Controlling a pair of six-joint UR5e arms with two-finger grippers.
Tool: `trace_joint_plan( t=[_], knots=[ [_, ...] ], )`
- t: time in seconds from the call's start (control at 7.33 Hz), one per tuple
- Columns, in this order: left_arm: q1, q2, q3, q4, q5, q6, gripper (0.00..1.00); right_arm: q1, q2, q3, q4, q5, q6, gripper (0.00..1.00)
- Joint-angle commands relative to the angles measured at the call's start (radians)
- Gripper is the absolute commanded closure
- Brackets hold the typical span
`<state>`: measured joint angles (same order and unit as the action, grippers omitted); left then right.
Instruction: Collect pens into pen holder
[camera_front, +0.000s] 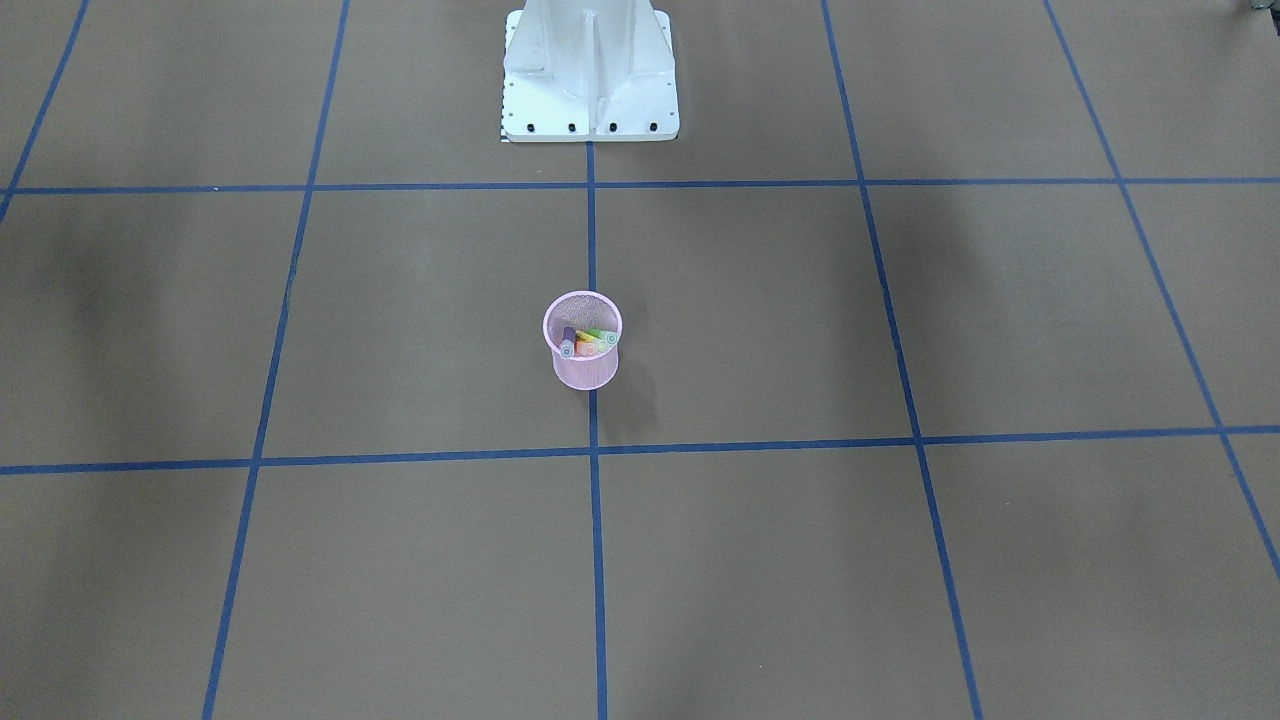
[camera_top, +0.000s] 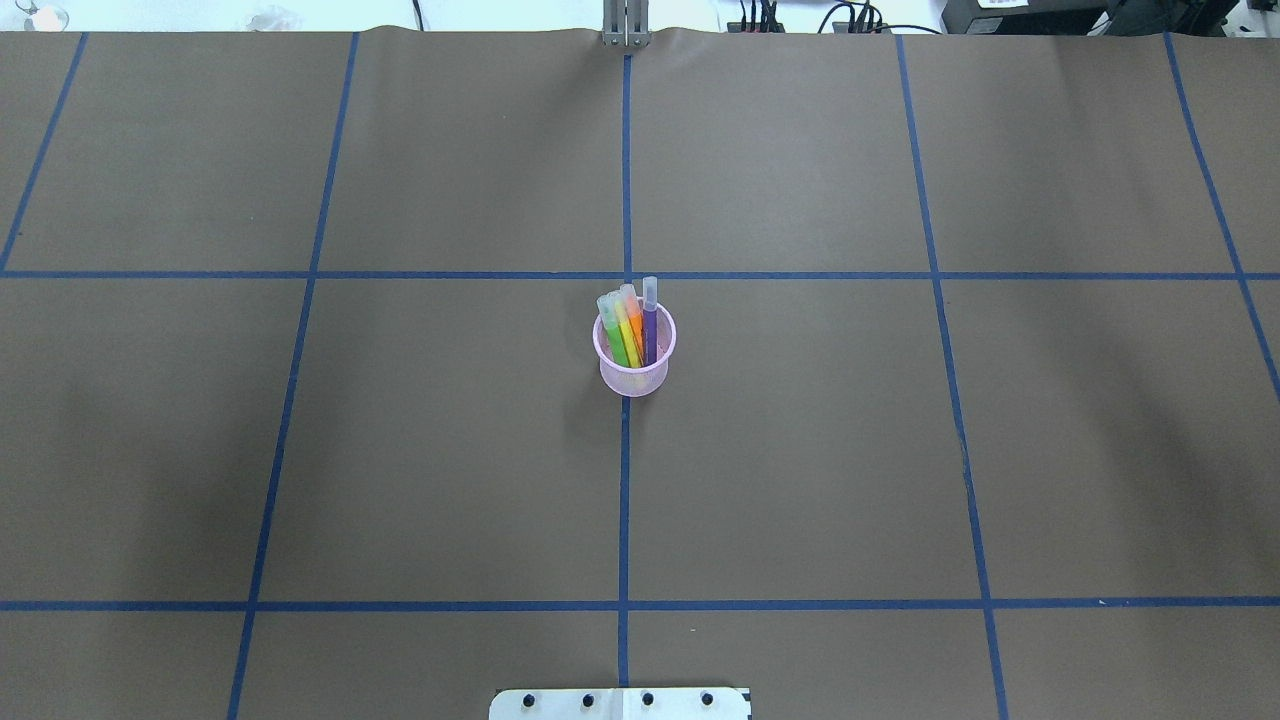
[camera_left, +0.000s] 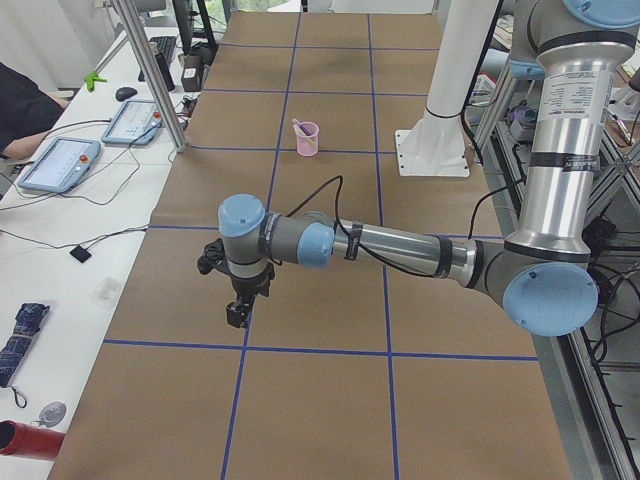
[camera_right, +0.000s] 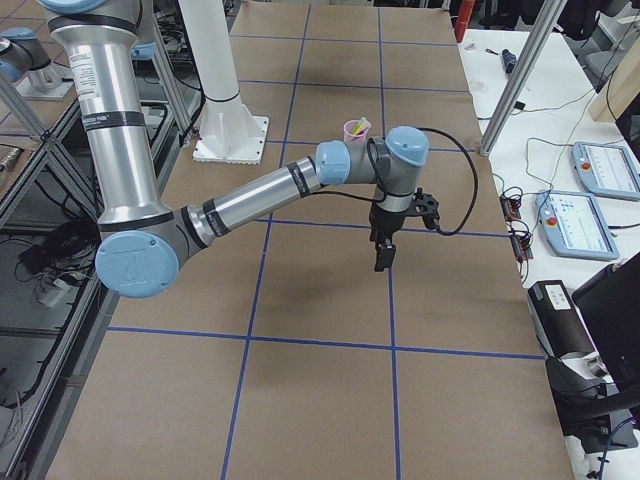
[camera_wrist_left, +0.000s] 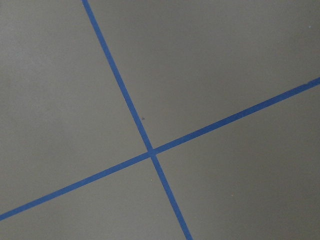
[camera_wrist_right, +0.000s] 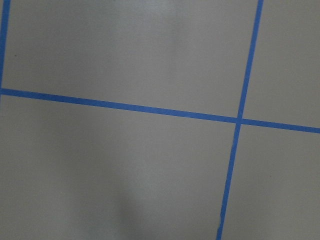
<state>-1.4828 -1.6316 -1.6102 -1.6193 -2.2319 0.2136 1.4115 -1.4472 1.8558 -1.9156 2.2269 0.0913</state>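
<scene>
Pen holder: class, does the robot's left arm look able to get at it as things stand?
Probably yes. Nothing stands between the left gripper and the pen holder, out in the open; only the pens poking above its rim would crowd a top grasp.

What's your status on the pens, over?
Left gripper and right gripper both away from the pen holder, fingers' state unclear. Four pens standing in it. No loose pens seen.
</scene>
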Motion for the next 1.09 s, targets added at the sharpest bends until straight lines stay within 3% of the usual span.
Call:
trace_joint_plan(
  t=[0.0, 0.27, 0.55, 0.95],
  knots=[
    [-0.014, 0.022, 0.041, -0.027, -0.005, -0.010, 0.00, 0.070, -0.097, -0.100, 0.197, 0.120, -0.008, 0.00],
    [-0.052, 0.010, 0.023, 0.005, -0.104, -0.080, 0.00, 0.093, -0.136, -0.113, 0.219, 0.119, -0.010, 0.00],
    [-0.085, -0.004, -0.077, 0.184, -0.109, -0.083, 0.00, 0.124, -0.167, -0.125, 0.221, 0.120, -0.098, 0.00],
    [-0.085, -0.010, -0.076, 0.196, -0.109, -0.083, 0.00, 0.164, -0.168, -0.129, 0.221, 0.152, -0.101, 0.00]
  ],
)
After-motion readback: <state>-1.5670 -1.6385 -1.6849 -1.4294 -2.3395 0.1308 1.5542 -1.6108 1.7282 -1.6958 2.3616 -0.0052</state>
